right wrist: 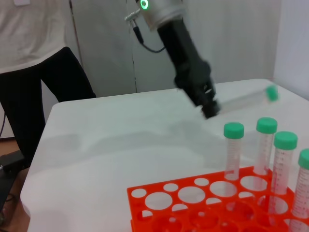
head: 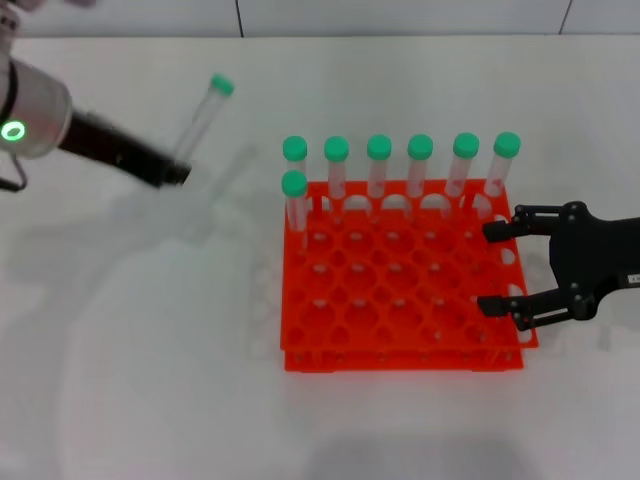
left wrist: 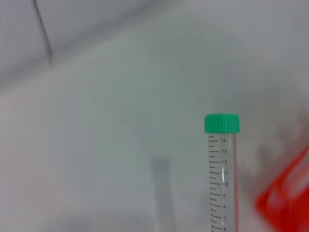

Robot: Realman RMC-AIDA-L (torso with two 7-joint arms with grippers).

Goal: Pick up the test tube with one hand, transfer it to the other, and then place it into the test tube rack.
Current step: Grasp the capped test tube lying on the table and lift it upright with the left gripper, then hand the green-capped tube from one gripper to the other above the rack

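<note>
Pick-up looks done: left claw (head: pixel 178 172) clenched on tube (head: pixel 203 118), lifted off counter (head: pixel 150 350), at about 10 o'clock from rack (head: pixel 400 290), well apart. Tube tilted, green cap uppermost.

Right claw (head: pixel 497 268) released, hanging over rack's 3 o'clock edge.

Seven tubes already racked along far side.

Left, by my judgement: handover to right claw, then racking.
</note>
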